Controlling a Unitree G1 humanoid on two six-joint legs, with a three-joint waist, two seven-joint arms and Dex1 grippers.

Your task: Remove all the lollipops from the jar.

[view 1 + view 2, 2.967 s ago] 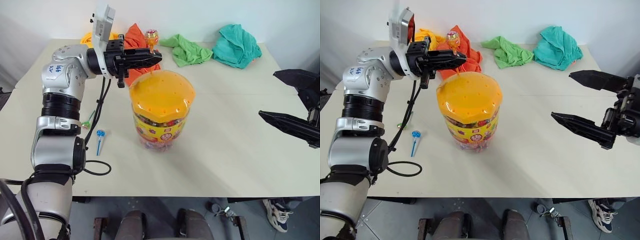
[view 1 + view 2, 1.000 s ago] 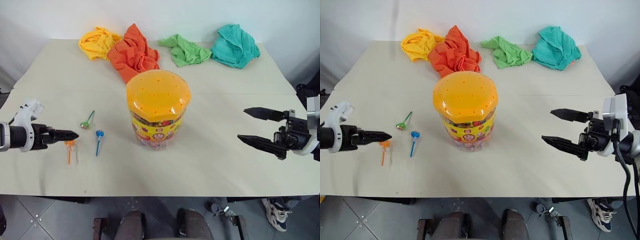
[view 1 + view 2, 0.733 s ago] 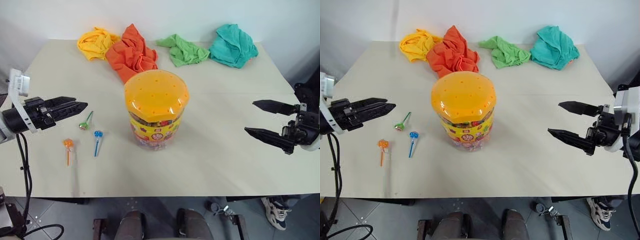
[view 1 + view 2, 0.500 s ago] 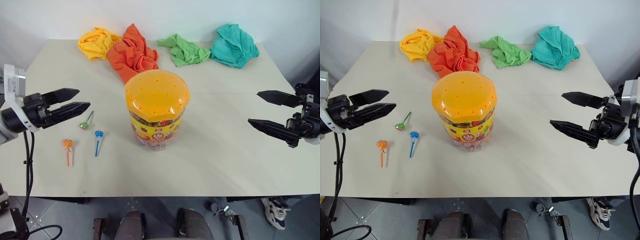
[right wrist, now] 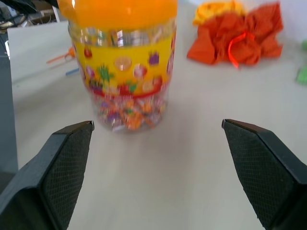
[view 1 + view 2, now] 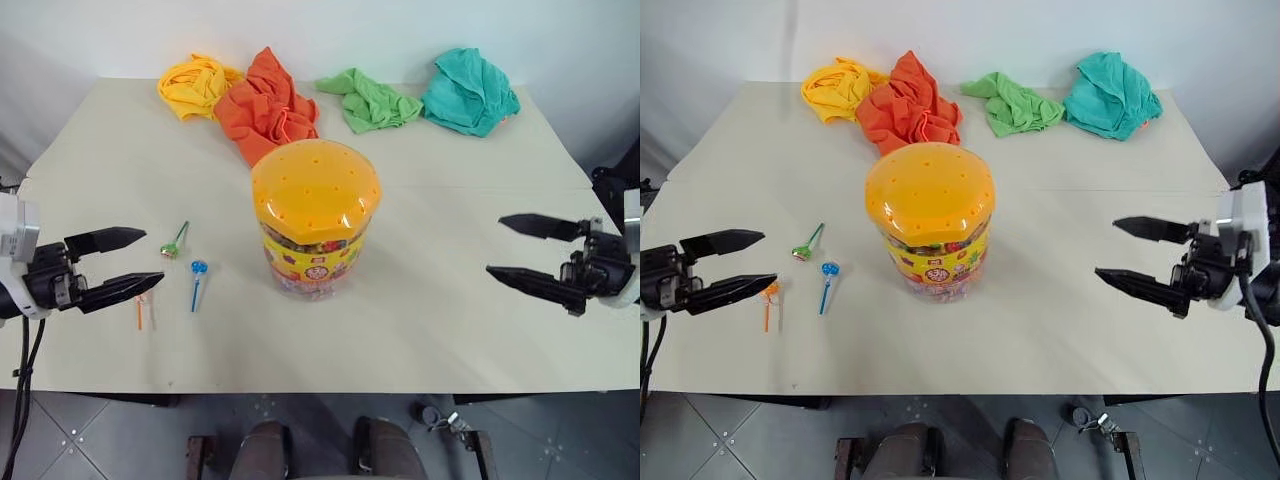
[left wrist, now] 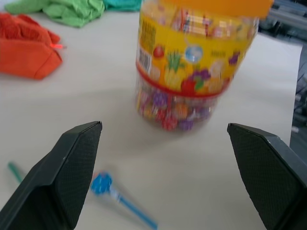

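- Left gripper [image 6: 122, 265] at left edge, jaws wide apart, holding nothing.
- Right gripper [image 6: 518, 250] at right edge, jaws wide, also empty.
- Three lollipops [image 6: 198, 269] on table [image 6: 450, 320], left of centre.
- Jar [image 6: 315, 218] upright at centre, lid on.

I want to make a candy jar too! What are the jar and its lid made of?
The jar looks like clear, glossy plastic: you can see the wrapped sweets through its wall, under a yellow printed label. The lid looks like smooth orange plastic, shiny on its dome and dotted with small holes. It could be another material, but nothing suggests glass.
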